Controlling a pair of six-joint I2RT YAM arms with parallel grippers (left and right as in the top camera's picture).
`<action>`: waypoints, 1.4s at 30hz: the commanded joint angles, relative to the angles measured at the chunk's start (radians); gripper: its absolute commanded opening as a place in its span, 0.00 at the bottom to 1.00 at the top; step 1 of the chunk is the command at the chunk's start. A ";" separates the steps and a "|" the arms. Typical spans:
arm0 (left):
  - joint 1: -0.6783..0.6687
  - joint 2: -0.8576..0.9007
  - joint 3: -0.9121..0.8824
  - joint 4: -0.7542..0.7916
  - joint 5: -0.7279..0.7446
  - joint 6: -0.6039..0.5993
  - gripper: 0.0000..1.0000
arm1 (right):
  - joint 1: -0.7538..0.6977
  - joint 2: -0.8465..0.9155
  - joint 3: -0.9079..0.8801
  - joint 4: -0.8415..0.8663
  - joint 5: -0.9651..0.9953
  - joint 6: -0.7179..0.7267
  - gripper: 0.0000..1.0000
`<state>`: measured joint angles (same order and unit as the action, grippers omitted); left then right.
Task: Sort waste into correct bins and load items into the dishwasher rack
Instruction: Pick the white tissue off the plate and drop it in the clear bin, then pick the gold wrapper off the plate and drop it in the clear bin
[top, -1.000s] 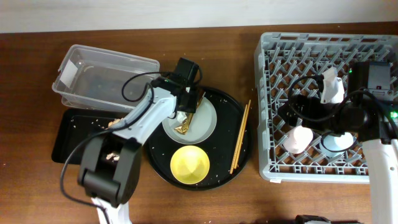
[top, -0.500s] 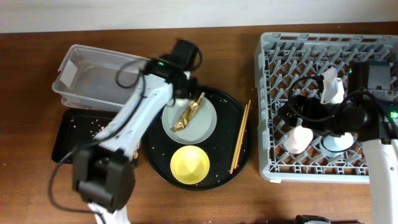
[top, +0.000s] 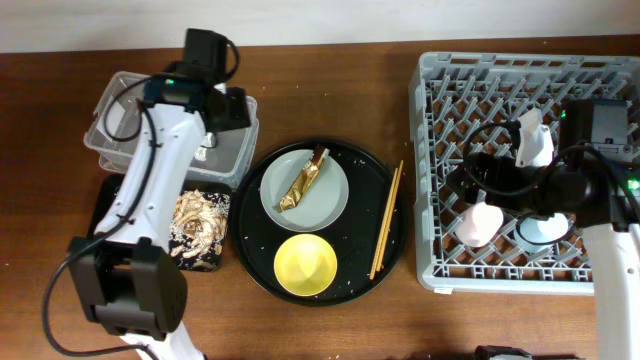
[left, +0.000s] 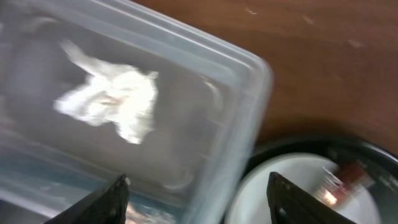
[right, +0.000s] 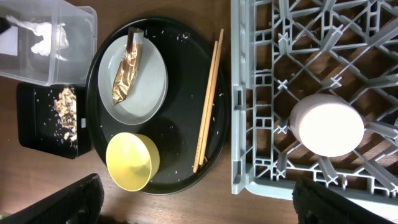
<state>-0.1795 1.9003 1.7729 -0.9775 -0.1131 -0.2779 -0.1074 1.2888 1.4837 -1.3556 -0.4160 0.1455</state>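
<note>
My left gripper (top: 225, 110) (left: 198, 186) is open and empty above the right end of the clear tub (top: 120, 92) (left: 249, 68). A crumpled white tissue (left: 115, 99) (right: 37, 28) lies in the tub. The gold-brown foil wrapper (top: 303, 180) (right: 126, 71) lies on the grey-green plate (top: 325, 205) (right: 152, 87). The yellow bowl (top: 305, 265) and the chopsticks (top: 386, 220) sit on the round black tray (top: 375, 185). Food scraps (top: 200, 225) lie in the black rectangular tray (top: 110, 225). My right gripper (top: 468, 182) (right: 199, 205) is open and empty over the rack (top: 530, 70), near the pink cup (top: 480, 222) (right: 326, 124) and blue cup (top: 540, 230).
The rack fills the right side of the table. The tub and the black rectangular tray lie one behind the other at the left, touching the round tray's left edge. Rice-like crumbs are scattered on the round tray.
My left arm has swung from the plate up and left to the clear tub. The tissue now lies in the tub. The right arm has not moved.
</note>
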 joint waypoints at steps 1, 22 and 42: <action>-0.111 0.002 -0.018 -0.031 0.192 0.054 0.65 | 0.007 0.001 0.007 0.001 0.010 -0.010 0.98; -0.313 0.187 -0.181 0.090 0.045 0.178 0.00 | 0.007 0.001 0.007 0.001 0.010 -0.010 0.99; 0.103 0.088 0.182 -0.114 0.004 0.161 0.79 | 0.009 0.001 0.007 -0.003 0.010 -0.011 0.98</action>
<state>-0.0738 2.0274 1.9022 -1.0492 -0.1642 -0.1440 -0.1074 1.2888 1.4837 -1.3575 -0.4156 0.1455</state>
